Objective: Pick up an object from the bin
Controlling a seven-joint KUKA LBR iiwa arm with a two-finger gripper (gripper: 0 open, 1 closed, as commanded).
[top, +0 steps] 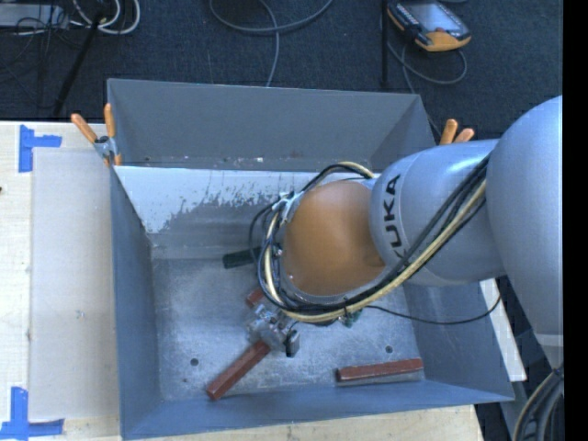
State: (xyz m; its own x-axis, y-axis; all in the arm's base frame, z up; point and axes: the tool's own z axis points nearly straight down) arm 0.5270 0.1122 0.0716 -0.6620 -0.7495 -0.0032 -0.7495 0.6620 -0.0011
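Note:
My gripper (273, 333) pokes out below the orange wrist cover, low over the middle of the bin floor. Its metal tip sits right at the upper end of a long reddish-brown bar (237, 372) that lies slanted toward the front left. A small reddish piece (253, 297) lies just above the gripper. A dark green, flat thing (239, 257) sticks out from under the cover toward the back left. Whether anything sits between the fingers is hidden.
A second reddish-brown bar (379, 371) lies flat near the bin's front right wall. The arm and its cables cover the right and middle of the bin. The left part of the floor is bare metal.

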